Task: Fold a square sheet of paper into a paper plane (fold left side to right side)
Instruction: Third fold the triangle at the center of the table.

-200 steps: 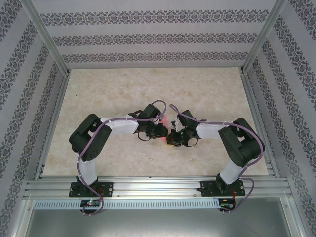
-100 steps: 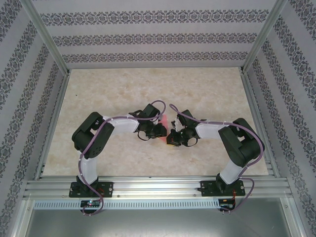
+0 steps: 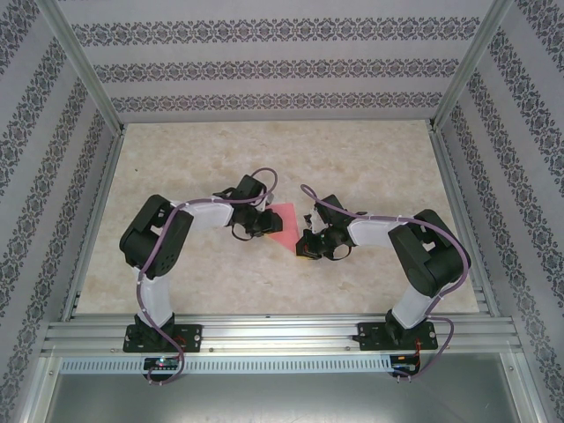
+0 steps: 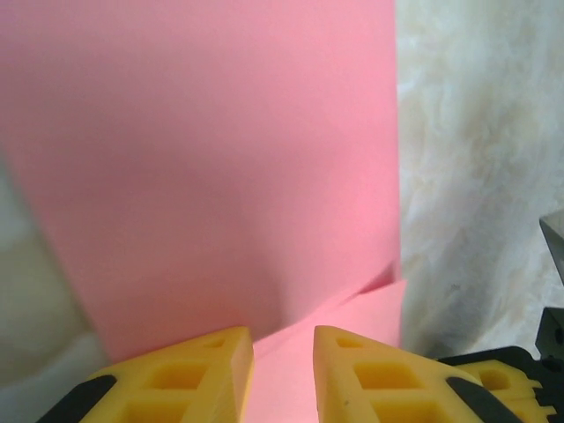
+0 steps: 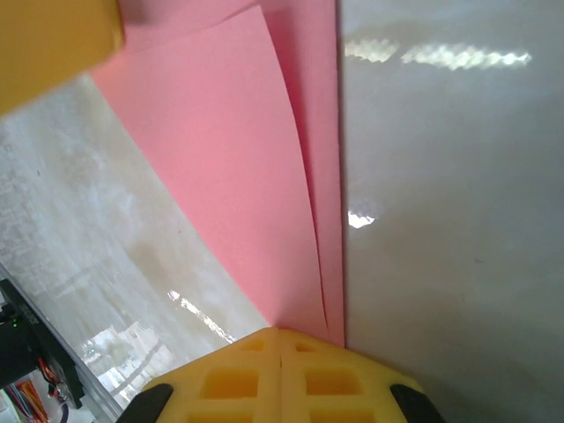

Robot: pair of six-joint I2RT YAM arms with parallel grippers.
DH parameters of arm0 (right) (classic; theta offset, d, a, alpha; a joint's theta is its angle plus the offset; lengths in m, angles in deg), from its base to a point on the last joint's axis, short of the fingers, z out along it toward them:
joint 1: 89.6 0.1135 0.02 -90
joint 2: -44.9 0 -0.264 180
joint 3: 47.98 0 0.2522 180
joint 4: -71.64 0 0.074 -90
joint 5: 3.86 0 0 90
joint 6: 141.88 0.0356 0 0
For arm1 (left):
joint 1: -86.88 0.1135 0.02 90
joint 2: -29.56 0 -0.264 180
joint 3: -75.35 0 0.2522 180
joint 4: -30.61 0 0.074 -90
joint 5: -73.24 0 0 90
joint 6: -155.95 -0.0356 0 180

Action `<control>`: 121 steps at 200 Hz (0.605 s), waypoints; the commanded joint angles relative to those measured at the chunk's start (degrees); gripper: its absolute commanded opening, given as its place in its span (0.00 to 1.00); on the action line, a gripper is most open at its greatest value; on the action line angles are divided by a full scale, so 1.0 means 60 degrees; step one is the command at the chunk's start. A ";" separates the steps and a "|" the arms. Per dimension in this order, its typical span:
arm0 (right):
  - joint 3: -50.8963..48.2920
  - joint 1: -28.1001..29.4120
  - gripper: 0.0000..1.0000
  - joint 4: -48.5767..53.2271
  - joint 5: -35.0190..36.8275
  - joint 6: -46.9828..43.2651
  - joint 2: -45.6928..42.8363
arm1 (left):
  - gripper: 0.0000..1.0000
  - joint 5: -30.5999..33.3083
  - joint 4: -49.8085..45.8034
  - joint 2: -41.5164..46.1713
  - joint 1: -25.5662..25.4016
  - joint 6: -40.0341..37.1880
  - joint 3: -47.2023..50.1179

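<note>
Paper [image 3: 284,222]: pink, lying on the counter [image 3: 203,159] near its middle, between the two hands; from above its outline looks roughly triangular, with one point toward the near edge.
Layers: the right wrist view shows two layers, the upper one curving up off the lower along a long edge.
Left hand [image 4: 283,344]: at the paper's left side, with its yellow fingers [image 4: 207,374] a little apart and open. Pink shows through the gap and a broad pink flap rises just ahead. It grips nothing.
Right hand [image 5: 281,344]: at the paper's near right corner, with its fingers closed tight together and the tips meeting the paper's corner. I cannot tell whether they pinch it or only press it down.
Arms: both bend inward with elbows out, the hands near each other but apart.
Counter: pale, marbled and glossy.
</note>
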 commanded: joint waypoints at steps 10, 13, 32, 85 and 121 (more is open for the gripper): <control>-0.0257 0.0007 0.04 0.1121 0.1096 -0.0234 0.0440 | 0.29 0.1441 -0.1069 -0.0014 0.0744 -0.0906 -0.0181; -0.0247 0.0007 0.04 0.1119 0.1093 -0.0235 0.0440 | 0.29 0.1435 -0.1137 0.0026 0.0749 -0.0940 -0.0225; -0.0217 0.0007 0.04 0.1152 0.1083 -0.0288 0.0454 | 0.30 0.1388 -0.1266 0.0488 0.0749 -0.1050 -0.0310; -0.0173 0.0007 0.04 0.1163 0.1082 -0.0296 0.0455 | 0.31 0.0518 -0.0317 0.2322 0.0313 -0.0594 0.0850; -0.0173 0.0007 0.04 0.1152 0.1126 -0.0237 0.0436 | 0.29 -0.0172 0.0391 0.1987 -0.0545 -0.0228 0.0943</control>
